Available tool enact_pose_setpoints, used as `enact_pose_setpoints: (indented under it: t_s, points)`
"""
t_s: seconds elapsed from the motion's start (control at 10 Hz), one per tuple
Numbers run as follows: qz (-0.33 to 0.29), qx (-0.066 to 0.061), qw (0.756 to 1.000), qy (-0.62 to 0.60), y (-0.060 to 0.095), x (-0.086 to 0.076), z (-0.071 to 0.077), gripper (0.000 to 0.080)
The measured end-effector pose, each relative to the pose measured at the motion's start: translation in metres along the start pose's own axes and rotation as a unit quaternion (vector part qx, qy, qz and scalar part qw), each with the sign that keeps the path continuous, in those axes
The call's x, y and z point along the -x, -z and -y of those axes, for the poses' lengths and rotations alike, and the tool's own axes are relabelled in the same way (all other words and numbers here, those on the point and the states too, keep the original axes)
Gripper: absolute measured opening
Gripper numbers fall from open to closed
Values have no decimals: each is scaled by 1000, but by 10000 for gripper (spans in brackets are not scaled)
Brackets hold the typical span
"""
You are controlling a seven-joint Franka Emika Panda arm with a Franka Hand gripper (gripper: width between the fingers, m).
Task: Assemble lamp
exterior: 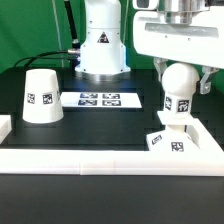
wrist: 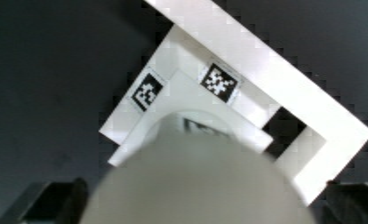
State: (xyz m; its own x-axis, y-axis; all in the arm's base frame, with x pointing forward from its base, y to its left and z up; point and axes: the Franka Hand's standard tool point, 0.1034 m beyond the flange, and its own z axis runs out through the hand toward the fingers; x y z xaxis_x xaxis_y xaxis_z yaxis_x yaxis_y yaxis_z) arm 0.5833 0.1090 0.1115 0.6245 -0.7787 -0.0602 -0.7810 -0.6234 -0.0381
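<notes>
Closest to the lens in the exterior view runs a long white rail (exterior: 100,160) across the front of the black desk (exterior: 100,125). Behind it, toward the exterior view's right, the square stepped base (exterior: 168,140) sits just beside that rail. The ball-shaped bulb (exterior: 180,95) stands upright directly over it. Whether its foot is already seated in the base I cannot tell. The arm reaches straight down from above, wrist vertical. Its end effector (exterior: 182,75) is opening around the bulb's round head, one dark finger on either side. The shade (exterior: 40,95) waits well apart at the exterior view's left, to the left of the marker board (exterior: 98,99).

In the wrist view the bulb (wrist: 190,165) fills the space between the fingertips of the end effector (wrist: 199,205), and the base (wrist: 184,85) lies under it. To do the step well, I would keep the bulb plumb and centred over the base and press gently. I would move away only once it sits flush.
</notes>
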Motion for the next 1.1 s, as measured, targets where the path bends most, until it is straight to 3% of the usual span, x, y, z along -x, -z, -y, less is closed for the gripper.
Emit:
enact_pose_setpoints:
  t_s: [0.4,0.7,1.1]
  points:
    - [-2,-1,981,194,0,-1,0,698]
    - [-3,-1,944,331,0,-2,0,699]
    - [-9,-3,876,483,1,-3,2,699]
